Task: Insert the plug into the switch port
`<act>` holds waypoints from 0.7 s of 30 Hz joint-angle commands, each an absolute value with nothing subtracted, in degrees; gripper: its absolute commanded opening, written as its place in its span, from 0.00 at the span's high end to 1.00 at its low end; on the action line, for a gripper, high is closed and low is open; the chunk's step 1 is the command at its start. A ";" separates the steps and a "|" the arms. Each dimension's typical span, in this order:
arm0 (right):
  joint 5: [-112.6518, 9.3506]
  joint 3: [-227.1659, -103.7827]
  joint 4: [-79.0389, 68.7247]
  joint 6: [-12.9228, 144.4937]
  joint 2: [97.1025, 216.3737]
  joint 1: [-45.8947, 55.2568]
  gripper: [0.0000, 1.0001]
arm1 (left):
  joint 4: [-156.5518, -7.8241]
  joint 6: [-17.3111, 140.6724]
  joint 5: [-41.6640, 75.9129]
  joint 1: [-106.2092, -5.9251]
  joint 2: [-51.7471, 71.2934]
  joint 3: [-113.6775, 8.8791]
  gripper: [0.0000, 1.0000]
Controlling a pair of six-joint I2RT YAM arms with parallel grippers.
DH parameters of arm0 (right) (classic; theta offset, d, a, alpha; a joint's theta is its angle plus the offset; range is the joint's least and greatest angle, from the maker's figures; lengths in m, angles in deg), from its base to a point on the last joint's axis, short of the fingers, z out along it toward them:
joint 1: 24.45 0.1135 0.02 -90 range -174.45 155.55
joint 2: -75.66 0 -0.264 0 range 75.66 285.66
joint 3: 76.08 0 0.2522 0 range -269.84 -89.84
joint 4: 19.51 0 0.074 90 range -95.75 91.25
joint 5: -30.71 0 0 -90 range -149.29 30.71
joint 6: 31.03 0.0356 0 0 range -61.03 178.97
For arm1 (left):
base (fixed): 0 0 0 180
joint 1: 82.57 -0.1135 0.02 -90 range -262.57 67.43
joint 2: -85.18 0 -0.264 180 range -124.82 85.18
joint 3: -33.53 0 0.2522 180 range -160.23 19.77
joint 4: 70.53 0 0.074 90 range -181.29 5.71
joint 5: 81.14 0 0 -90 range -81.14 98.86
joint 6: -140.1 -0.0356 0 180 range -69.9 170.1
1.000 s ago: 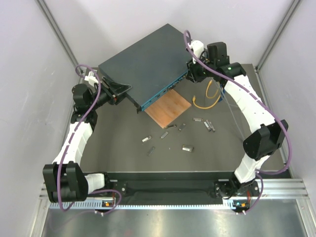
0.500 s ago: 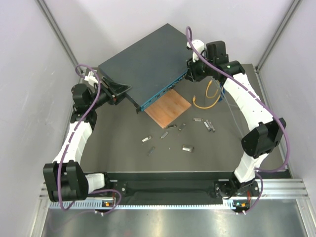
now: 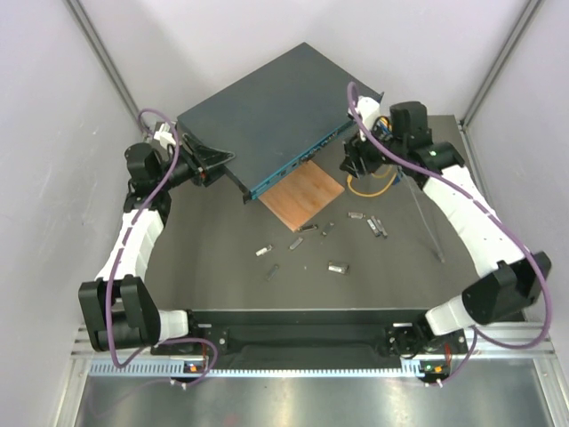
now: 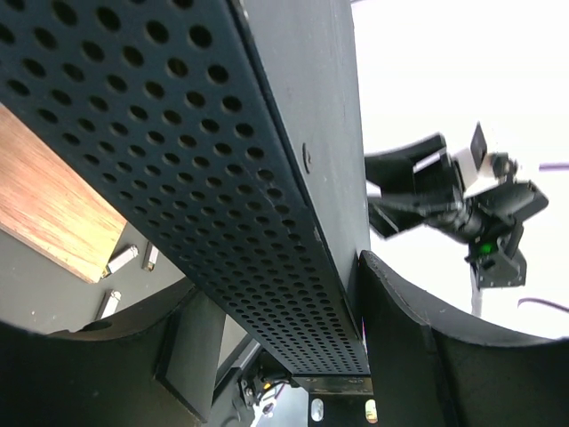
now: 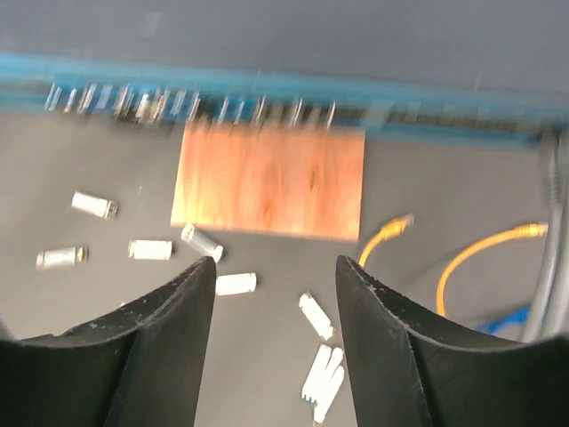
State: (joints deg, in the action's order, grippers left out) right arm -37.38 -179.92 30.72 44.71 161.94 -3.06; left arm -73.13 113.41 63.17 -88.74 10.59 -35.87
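While your left gripper [image 3: 220, 167], arm stretched forward, clamps the switch's [image 3: 267, 111] corner between its jaws, your right gripper [image 5: 276, 294] tilts down, jaws parted and empty, the sockets [image 5: 178, 105] out beyond their tips.

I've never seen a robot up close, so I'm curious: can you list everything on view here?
switch: one, dark blue-grey with a teal socket face, back of the table
wooden square: one, brown, in front of the teal face
small metal plugs: about nine, silvery, scattered nearer than the square
cables: several, yellow, blue and grey, right of the square
table: one, dark grey
left end effector: black, clamped on the switch's left corner
right end effector: black, open, empty
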 commanded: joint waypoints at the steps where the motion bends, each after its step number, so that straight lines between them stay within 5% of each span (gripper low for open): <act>1: -34.95 -175.63 30.80 41.75 155.38 -5.28 0.44 | -69.18 108.11 56.24 -90.65 7.92 -37.53 0.93; 9: -37.83 -157.90 33.62 34.46 148.61 -13.72 0.43 | -69.52 108.90 56.32 -90.65 11.08 -37.89 0.40; 16: -37.77 -149.35 35.38 27.43 148.35 -16.28 0.46 | -70.40 108.64 55.71 -91.18 15.82 -38.68 0.28; 21: -35.29 -146.19 37.76 24.52 148.26 -9.00 0.41 | -69.61 110.04 53.78 -91.62 19.34 -37.36 0.18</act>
State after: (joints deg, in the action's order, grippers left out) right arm -37.86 -147.47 36.97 28.51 149.70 -13.97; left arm -74.12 110.22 55.69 -91.36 15.40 -36.24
